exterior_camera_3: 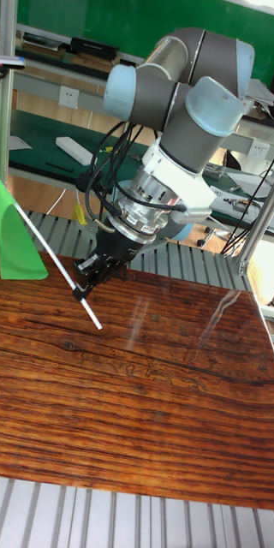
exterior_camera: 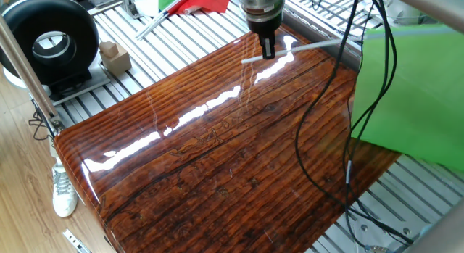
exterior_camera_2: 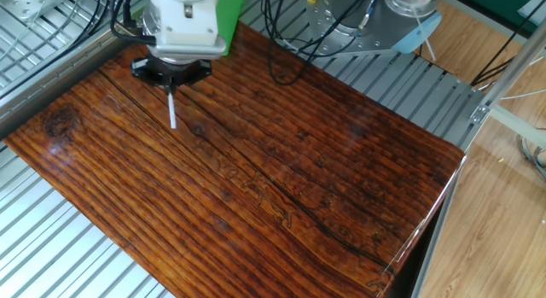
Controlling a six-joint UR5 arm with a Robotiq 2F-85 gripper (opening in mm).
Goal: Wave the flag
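Mid-wave: the two-finger gripper [exterior_camera_3: 87, 283] is clamped on the thin grey metal rod of the bright green cloth flag [exterior_camera: 413, 86], near its lower end, above the glossy brown wooden tabletop [exterior_camera: 217, 159]. To wave it well, I'd say keep the swings smooth, the pinch firm, and the rod's end off the wood. The grey arm [exterior_camera_3: 184, 103] reaches down, wrist angled, with the cloth raised off to one side.

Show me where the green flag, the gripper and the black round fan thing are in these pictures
green flag [exterior_camera: 413, 93], one fixed view, middle of the cloth
gripper [exterior_camera_3: 87, 283], tall fixed view, between the fingertips, at the rod
black round fan [exterior_camera: 49, 43], one fixed view, its front ring
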